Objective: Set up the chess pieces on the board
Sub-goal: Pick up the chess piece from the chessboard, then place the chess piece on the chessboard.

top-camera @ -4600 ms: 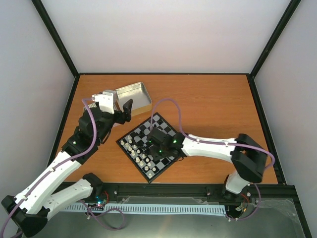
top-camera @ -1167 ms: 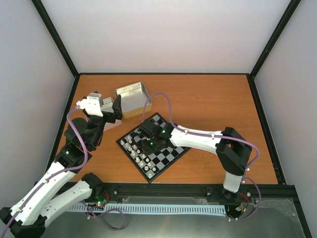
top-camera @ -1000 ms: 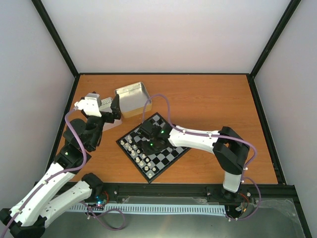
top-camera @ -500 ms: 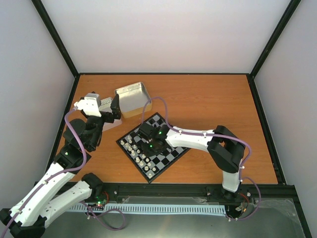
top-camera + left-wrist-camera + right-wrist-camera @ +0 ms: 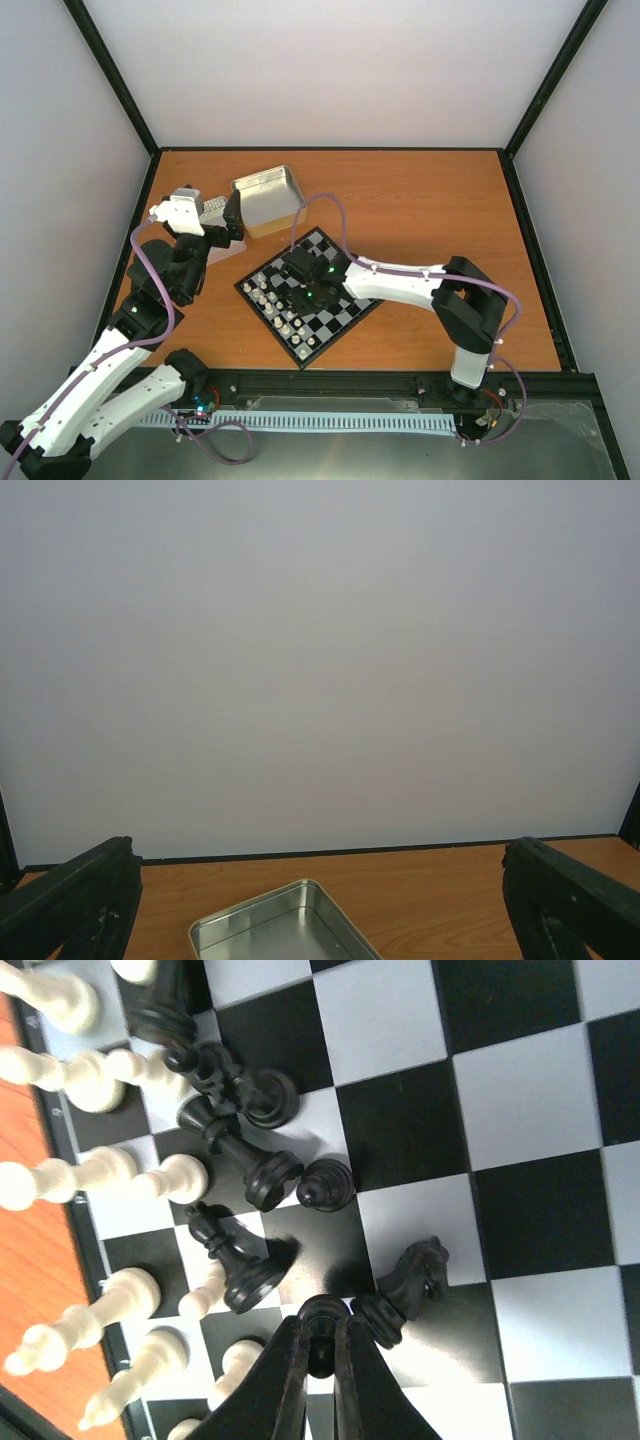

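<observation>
Chess pieces (image 5: 283,312): crowded onto the near-left half of the board (image 5: 345,300). Board: sits corner-on near the middle of the desk (image 5: 430,210).

White pieces (image 5: 62,1182): lined along the board's rim in the right wrist view, in two rough rows. Black pieces (image 5: 243,1158): bunched just inside those rows, close together, some tilted or lying, hard to tell which. Black knight (image 5: 412,1272): lies on its side, base just beside the tips of the right end effector (image 5: 320,1355).

Right end effector: hangs low over the board among the black cluster, fingers (image 5: 280,1380) pinched narrow on a small black piece (image 5: 322,1315). Round end of that piece pokes out past the fingertips.

Left end effector (image 5: 222,222): off the board, over the far-left part of the desk. Spread wide and holding nothing, with one finger (image 5: 75,900) at each lower corner of the left wrist view.

Silver tin (image 5: 285,928): rests on the desk, open side up, seen between those fingers in the left wrist view. In the top view, lies just beyond the board's far-left side.
</observation>
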`<state>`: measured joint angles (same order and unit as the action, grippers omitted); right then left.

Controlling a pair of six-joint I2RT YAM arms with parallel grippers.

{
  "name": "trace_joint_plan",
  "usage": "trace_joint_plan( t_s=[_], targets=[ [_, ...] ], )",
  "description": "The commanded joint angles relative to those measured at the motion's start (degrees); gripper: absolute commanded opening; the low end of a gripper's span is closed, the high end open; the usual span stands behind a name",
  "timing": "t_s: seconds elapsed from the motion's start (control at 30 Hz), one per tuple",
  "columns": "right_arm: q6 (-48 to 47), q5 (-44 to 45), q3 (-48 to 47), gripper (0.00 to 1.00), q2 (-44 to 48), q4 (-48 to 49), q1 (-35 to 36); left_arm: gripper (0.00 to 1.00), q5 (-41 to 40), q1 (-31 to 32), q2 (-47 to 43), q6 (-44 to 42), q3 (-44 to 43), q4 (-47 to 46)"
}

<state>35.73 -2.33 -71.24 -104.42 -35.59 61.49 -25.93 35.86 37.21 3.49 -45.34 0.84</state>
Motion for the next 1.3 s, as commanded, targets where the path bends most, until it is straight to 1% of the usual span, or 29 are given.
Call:
trace_joint_plan(
  t_s=[0.0,0.23,0.4,0.53,0.7,0.87,1.03,1.27],
  targets=[
    [1.9,3.2,1.9,0.04,7.1,3.1,0.3,1.00,0.3,0.4,-0.6,0.2,-0.1,-1.9],
    [5.1,8.0,7.0,0.04,14.6,4.5,-2.0,1.00,0.8,0.4,-0.2,0.4,0.1,-2.2],
    [6.0,8.9,10.6,0.04,18.2,3.0,-6.9,1.00,1.1,0.3,0.1,0.7,0.2,-2.3],
    [5.8,8.1,13.3,0.05,19.6,2.3,-11.5,1.00,1.1,0.3,0.6,0.7,0.0,-2.1],
    [4.6,8.2,13.1,0.05,17.8,1.7,-14.0,1.00,0.5,0.3,0.4,0.2,0.1,-2.0],
    [4.0,7.8,11.8,0.05,14.4,1.9,-14.4,1.00,0.8,0.3,0.8,-0.1,-0.1,-2.0],
    [3.1,5.3,10.5,0.05,11.5,3.7,-14.4,1.00,0.9,0.3,0.9,-0.4,-0.1,-1.8],
    [2.2,8.2,7.0,0.05,7.5,3.2,-14.4,1.00,0.7,0.3,1.0,-0.5,-0.1,-1.8]
  ],
)
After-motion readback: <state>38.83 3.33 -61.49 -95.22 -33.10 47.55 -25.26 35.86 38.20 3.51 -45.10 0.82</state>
